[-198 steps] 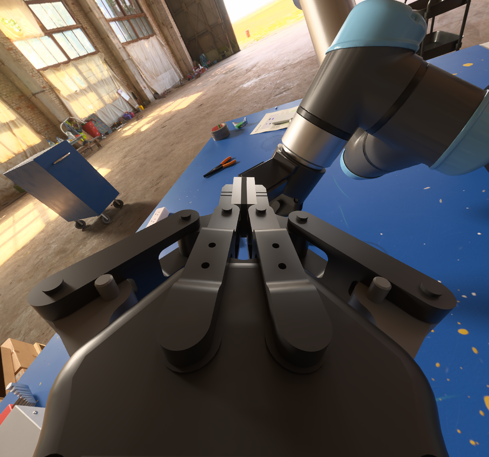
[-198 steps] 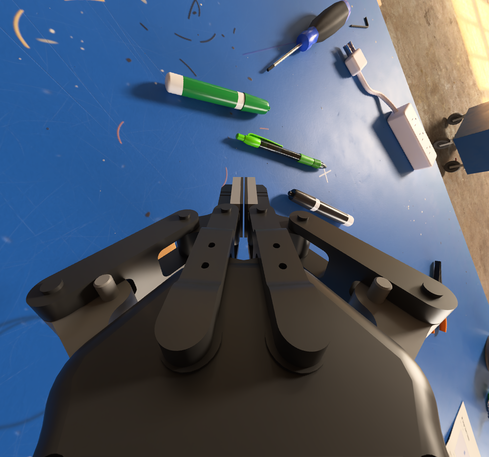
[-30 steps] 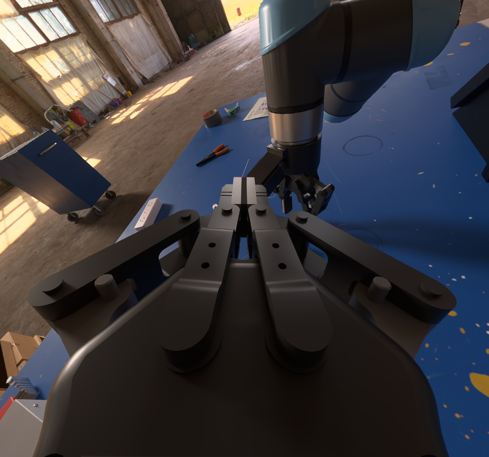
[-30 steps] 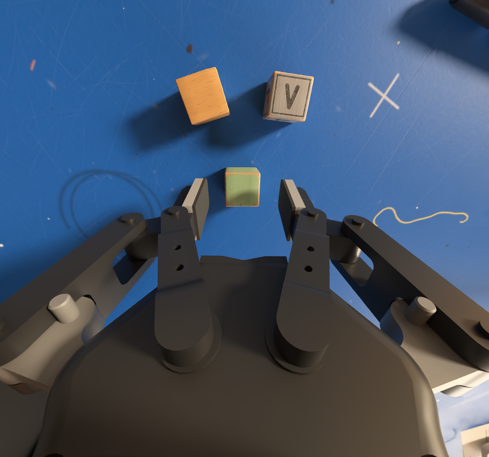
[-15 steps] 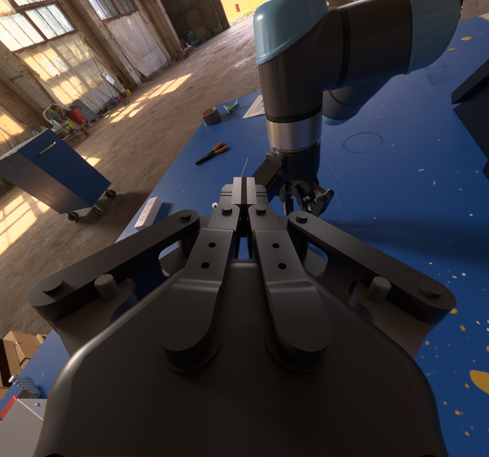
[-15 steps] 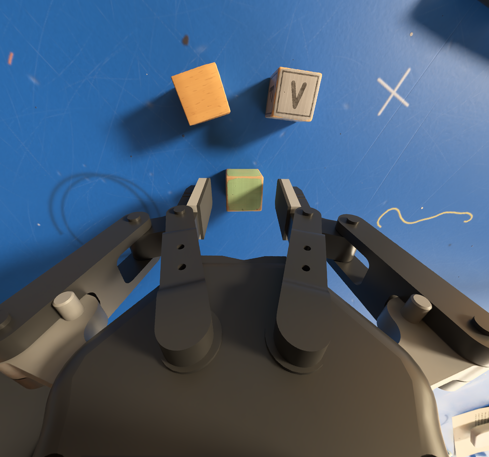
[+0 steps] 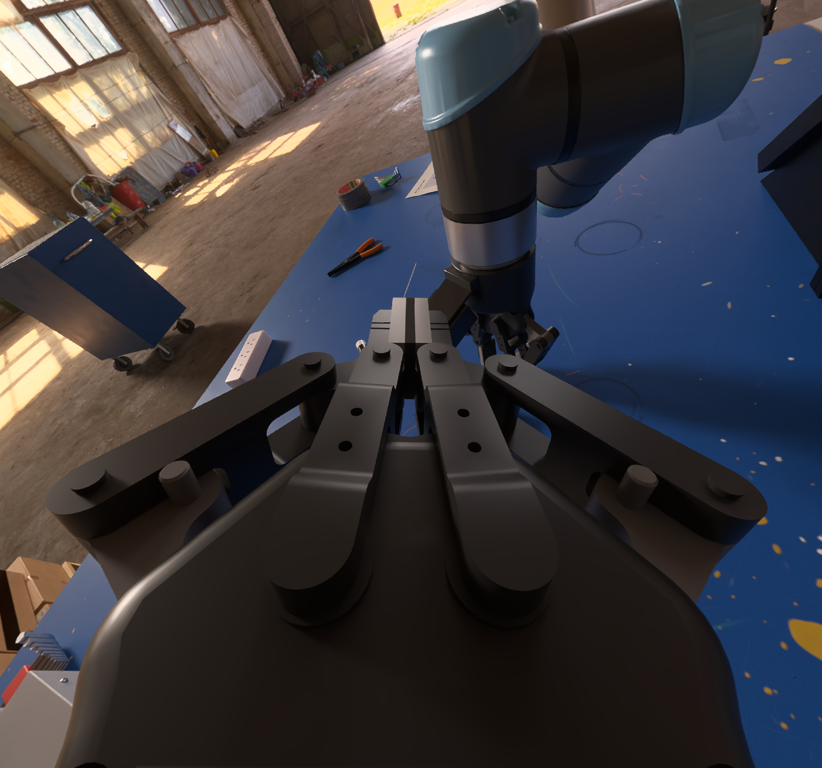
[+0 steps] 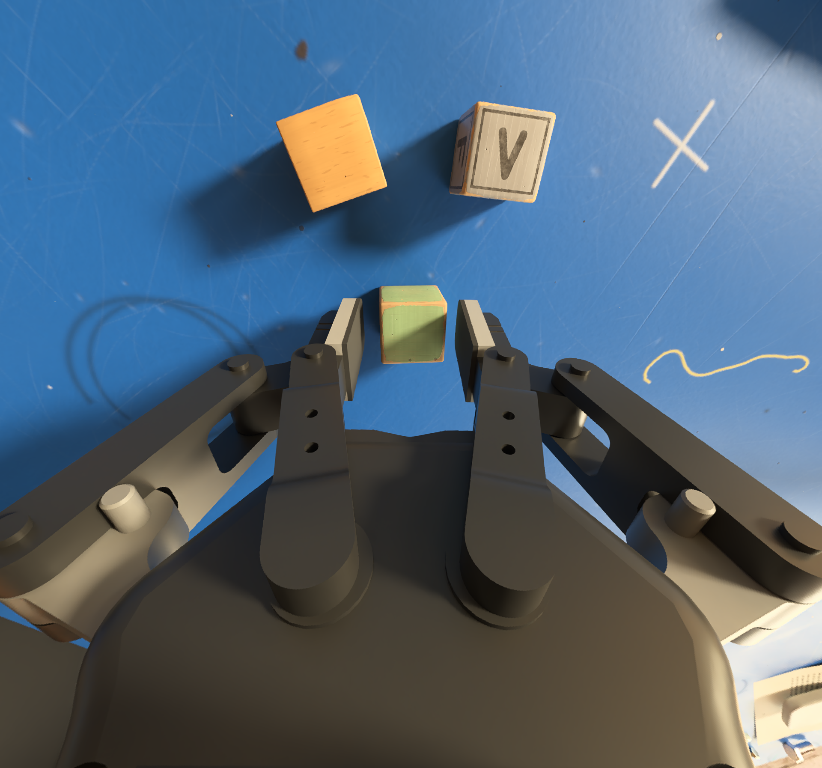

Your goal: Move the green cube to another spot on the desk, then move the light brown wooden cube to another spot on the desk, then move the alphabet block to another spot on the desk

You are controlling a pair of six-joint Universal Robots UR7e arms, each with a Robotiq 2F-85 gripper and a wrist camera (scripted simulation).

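Sunlit brick hall (image 7: 147,93), tall windows (image 7: 49,35), dusty concrete floor (image 7: 267,213).

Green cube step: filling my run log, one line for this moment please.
right gripper: open, straddling green cube, gaps both sides | left gripper: shut, empty | wooden cube, alphabet block: untouched

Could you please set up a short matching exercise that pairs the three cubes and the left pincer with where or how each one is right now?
Things:
1. green cube
2. wooden cube
3. alphabet block
4. left pincer

States:
A. shut, holding nothing
B. between the open right pincer's fingers, not yet touched
C. beyond the green cube, nearest the white X mark
D. beyond the green cube, on the side away from the X mark

Pairs: 1-B, 2-D, 3-C, 4-A
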